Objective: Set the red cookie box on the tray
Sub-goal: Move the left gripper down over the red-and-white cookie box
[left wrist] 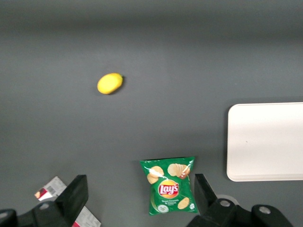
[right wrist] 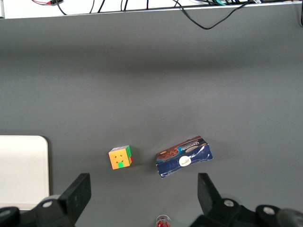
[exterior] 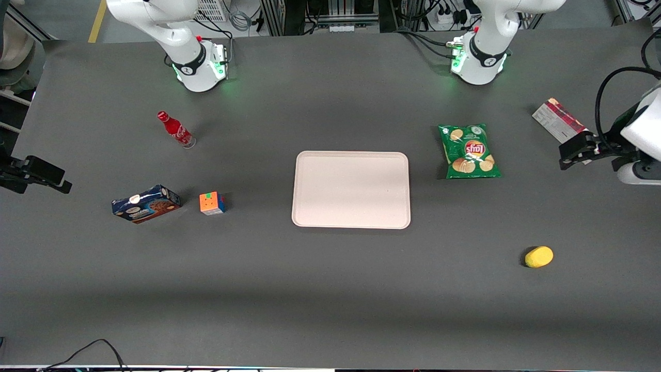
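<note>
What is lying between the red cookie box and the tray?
The green chips bag lies between the red cookie box and the tray, seen in the front view. The end effector hovers beside the box.

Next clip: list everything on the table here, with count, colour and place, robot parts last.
red cookie box: 1, red tartan and pale, working arm's end
tray: 1, cream-pink, table centre
chips bag: 1, green, between tray and red cookie box
lemon: 1, yellow, nearer the camera than chips bag
puzzle cube: 1, multicoloured, beside blue cookie box
soda bottle: 1, red, parked arm's end
gripper: 1, black, open, over red cookie box
</note>
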Robot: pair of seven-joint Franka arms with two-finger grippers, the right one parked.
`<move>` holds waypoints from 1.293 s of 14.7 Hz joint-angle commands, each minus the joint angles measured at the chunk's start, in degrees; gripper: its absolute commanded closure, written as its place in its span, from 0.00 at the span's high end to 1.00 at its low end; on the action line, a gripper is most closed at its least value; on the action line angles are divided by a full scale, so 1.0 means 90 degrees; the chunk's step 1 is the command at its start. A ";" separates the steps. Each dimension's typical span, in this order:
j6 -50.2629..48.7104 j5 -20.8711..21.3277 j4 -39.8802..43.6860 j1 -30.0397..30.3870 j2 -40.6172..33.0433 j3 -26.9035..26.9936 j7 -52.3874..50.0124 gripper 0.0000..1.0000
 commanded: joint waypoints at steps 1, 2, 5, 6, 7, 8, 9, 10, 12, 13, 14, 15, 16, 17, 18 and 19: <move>-0.0019 -0.0346 -0.0468 0.0058 0.0009 0.0406 -0.0189 1.00; 0.0039 -0.0355 -0.0740 0.0058 -0.0010 0.0553 -0.0345 1.00; 0.0078 -0.0239 -0.1657 0.0058 -0.0224 0.0768 -0.1165 1.00; 0.0282 -0.0209 -0.2086 0.0067 -0.0380 0.0866 -0.1167 1.00; 0.0709 -0.0122 -0.2671 0.0068 -0.0652 0.1002 -0.1167 1.00; 0.1235 0.0043 -0.3363 0.0087 -0.1003 0.1061 -0.1167 1.00; 0.1734 0.0190 -0.3998 0.0164 -0.1335 0.1072 -0.1167 1.00; 0.1951 0.0394 -0.4333 0.0252 -0.1483 0.1101 -0.1167 1.00; 0.2061 0.0533 -0.4677 0.0389 -0.1631 0.1344 -0.0992 1.00; 0.2148 0.0611 -0.4852 0.0486 -0.1699 0.1413 -0.0885 1.00; 0.2507 0.0727 -0.5231 0.0565 -0.1864 0.1481 -0.0806 1.00; 0.3177 0.0999 -0.5815 0.0720 -0.2136 0.1511 -0.0738 1.00; 0.3890 0.1224 -0.6401 0.0925 -0.2352 0.1579 -0.0631 1.00; 0.4303 0.1265 -0.6716 0.1024 -0.2373 0.1840 -0.0398 1.00; 0.4520 0.1266 -0.6845 0.1025 -0.2344 0.2181 -0.0096 1.00; 0.4667 0.1266 -0.6972 0.1025 -0.2305 0.2417 0.0062 1.00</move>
